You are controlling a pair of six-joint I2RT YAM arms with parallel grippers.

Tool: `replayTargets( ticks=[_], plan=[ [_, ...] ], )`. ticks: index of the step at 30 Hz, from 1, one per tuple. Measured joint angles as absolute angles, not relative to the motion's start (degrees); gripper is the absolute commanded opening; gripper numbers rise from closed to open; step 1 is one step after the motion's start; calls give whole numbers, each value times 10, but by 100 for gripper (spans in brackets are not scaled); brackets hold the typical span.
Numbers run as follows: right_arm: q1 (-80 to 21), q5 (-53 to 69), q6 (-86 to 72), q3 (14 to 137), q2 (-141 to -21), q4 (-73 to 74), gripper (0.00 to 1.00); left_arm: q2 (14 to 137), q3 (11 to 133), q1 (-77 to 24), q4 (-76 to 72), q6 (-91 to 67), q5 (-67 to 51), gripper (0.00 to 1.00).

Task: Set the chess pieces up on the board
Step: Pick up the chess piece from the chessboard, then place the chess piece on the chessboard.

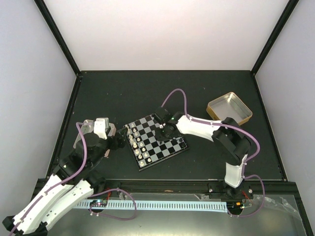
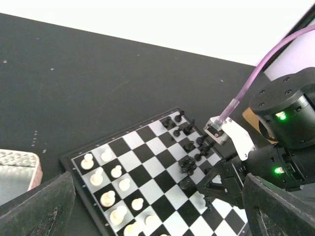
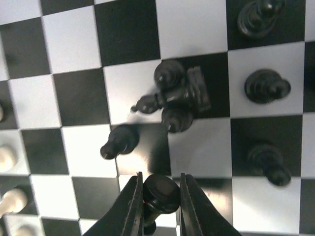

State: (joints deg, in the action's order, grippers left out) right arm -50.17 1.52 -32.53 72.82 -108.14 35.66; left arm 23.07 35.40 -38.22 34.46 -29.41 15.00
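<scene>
Left gripper [image 1: 101, 127] sits just beside the small black-rimmed chequerboard [image 1: 158, 142], jaws spread wide, out of the way. Cream-white chessmen [image 1: 141, 152] line the board's left edge. Right gripper [image 3: 160, 196] is over the board, jaws pinching a round-headed black chessman [image 3: 158, 191], likely pulling it from the jumbled black cluster [image 3: 174, 101] toward its home square.

Glossy plastic chess pieces [image 3: 266, 86], shiny board [image 3: 125, 29]

The small chequerboard [image 1: 157, 142], black and pale grey squares inside a thin black rim, lies flat at the centre of the scene, turned at an angle. Cream-white chessmen [image 2: 116, 171] stand upright in two rows along its left edge. Black chessmen [image 3: 174, 98] crowd the right side, several bunched together across adjoining squares. One black piece [image 3: 160, 194] sits pinched between the fingers of my right gripper [image 3: 160, 179].
</scene>
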Motion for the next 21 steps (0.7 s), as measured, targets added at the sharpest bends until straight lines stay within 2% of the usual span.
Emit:
replayTargets(
  ticks=[4,12,21],
  plan=[
    [-501,49,-347,694,-1029,338,6,229,334,-382,310,-292,109,94],
    [-491,152,-465,599,-898,227,7,257,252,-383,187,-297,-17,83],
    [-486,236,-643,525,-847,86,7,309,195,-407,74,-302,-55,76]
  ],
)
